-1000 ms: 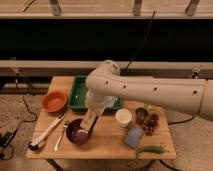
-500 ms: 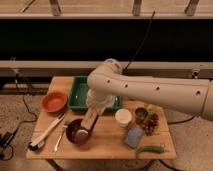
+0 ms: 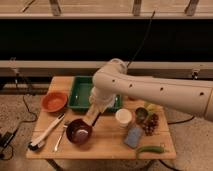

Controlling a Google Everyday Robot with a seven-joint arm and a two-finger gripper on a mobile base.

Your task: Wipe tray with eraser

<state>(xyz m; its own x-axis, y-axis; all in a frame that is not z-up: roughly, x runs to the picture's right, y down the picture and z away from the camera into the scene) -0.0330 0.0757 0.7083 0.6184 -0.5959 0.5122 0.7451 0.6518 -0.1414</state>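
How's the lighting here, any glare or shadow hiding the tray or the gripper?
Camera view: warm, even light on the table, no glare, dark background. Camera view: the arm hides the right part of the green tray; the gripper hangs just in front of it, above the dark red bowl, jaws shut on the tan eraser.

At the centre of the frame, the gripper [image 3: 96,111] is seen closed on the tan eraser [image 3: 91,119], just below the front rim of the green tray [image 3: 80,92] and above the dark bowl [image 3: 79,132] on the wooden table [image 3: 107,146].
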